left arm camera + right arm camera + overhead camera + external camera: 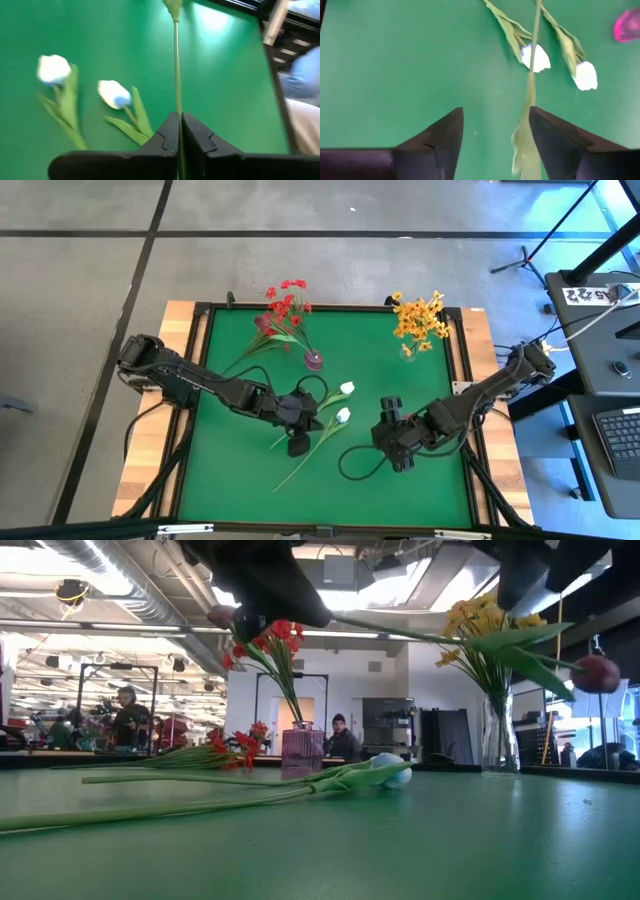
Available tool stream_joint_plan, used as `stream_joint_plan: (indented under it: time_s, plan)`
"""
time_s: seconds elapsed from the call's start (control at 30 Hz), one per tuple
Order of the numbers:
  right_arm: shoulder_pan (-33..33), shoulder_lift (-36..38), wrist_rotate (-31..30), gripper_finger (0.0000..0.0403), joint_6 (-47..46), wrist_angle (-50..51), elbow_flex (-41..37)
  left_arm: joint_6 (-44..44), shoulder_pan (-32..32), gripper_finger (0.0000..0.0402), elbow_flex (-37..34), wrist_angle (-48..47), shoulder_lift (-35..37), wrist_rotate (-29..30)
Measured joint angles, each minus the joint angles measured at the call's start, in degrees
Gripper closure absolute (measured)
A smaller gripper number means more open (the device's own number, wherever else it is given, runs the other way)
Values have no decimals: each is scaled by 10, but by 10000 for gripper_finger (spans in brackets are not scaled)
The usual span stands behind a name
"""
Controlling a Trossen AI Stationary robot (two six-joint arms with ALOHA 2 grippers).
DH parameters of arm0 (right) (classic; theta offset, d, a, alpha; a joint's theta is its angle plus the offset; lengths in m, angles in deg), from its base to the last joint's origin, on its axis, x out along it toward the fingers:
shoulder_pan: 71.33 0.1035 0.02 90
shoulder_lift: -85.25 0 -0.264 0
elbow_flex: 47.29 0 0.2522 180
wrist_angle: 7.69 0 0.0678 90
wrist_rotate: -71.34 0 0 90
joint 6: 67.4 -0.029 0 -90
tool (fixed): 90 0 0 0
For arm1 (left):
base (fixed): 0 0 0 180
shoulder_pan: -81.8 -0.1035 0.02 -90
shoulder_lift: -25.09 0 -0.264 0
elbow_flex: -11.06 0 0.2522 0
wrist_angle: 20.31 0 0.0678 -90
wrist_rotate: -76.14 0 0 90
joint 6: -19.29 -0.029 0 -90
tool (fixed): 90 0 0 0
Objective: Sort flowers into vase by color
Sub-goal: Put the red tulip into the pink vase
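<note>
Thin, limp stem sits clamped in my left hand; my right hand gapes apart beside it.

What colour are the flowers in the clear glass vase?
Yellow-orange: the clustered sprays in the clear glass vase, clearest in the high view.

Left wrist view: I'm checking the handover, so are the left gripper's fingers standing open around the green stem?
No: the left gripper is shut on the thin green stem, fingers pressed together.
</note>
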Motion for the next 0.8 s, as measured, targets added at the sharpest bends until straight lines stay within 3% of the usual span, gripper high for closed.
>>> stream_joint_plan:
  time_s: [0.1, 0.33, 0.57, 0.8]
  plan:
    - [13, 2, -27, 167, -24, 42, 36, -13, -6, 401, 0, 0, 3, 37]
    - [101, 42, -171, 167, -36, 32, 73, -12, -22, 401, 0, 4, 20, 110]
    - [187, 92, -352, 166, -57, -78, 11, -42, -19, 401, 0, 72, 50, 133]
    - [206, 134, -442, 166, -58, -238, -118, -87, -16, 401, 0, 170, 60, 133]
